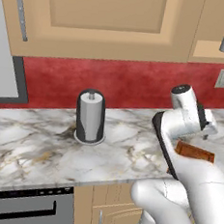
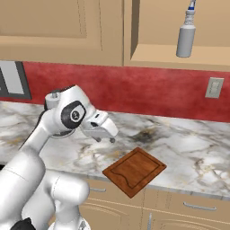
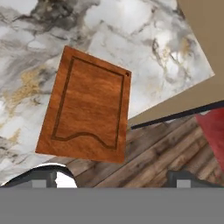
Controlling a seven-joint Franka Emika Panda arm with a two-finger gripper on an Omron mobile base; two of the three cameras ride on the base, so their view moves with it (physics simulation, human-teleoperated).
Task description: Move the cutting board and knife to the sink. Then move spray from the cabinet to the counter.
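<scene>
one cutting board [image 2: 134, 171], one spray [image 2: 186, 34], hand [image 2: 104, 139] open

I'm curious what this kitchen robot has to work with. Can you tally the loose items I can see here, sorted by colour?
Reddish-brown: 1, the cutting board, a corner jutting over the counter edge.
Grey: 2, the spray bottle on the cabinet ledge, and the fat cylinder on the counter.
Total: 3

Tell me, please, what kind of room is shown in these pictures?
It looks like a rendered home kitchen. A marble counter runs below tan wall cabinets and a red backsplash. A wooden cutting board lies at the counter's edge, and a spray bottle stands on the cabinet shelf.
</scene>
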